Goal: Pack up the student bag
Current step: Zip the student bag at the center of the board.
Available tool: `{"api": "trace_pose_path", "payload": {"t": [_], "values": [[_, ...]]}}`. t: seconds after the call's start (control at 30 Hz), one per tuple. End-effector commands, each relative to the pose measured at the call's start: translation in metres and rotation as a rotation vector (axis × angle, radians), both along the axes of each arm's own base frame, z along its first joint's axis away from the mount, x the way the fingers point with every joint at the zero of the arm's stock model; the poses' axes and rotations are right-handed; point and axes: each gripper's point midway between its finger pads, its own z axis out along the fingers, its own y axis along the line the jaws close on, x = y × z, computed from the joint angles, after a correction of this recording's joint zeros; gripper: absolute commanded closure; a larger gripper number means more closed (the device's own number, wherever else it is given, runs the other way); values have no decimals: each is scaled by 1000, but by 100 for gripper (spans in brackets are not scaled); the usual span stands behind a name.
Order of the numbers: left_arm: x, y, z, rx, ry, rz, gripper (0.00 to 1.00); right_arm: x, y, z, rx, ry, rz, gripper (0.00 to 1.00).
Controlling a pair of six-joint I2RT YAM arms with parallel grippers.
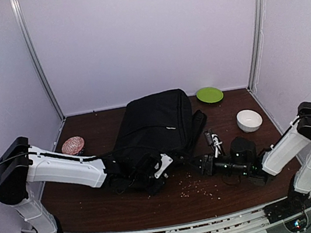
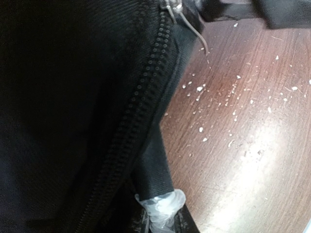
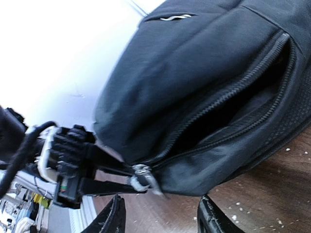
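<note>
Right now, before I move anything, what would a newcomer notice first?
The black student bag fills mid-table, one zipper gaping. The left hand pinches its near corner by the zipper pull, and the right hand hovers open just short of it. Pale crumbs dot the table.
</note>
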Motion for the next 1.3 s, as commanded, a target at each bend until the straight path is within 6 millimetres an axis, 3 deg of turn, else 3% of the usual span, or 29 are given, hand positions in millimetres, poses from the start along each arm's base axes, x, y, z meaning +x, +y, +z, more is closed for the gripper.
{"api": "trace_pose_path", "payload": {"t": [0.0, 0.1, 0.63, 1.27], "values": [[-4, 11, -1, 24, 40, 33, 100, -9, 3, 28, 67, -68, 60, 50], [-4, 11, 1, 19, 38, 37, 100, -8, 5, 33, 72, -72, 60, 50], [-5, 11, 12, -5, 33, 33, 100, 9, 20, 6, -18, 1, 32, 54], [-3, 9, 15, -7, 26, 31, 100, -5, 22, -31, -149, 40, 79, 58]]}}
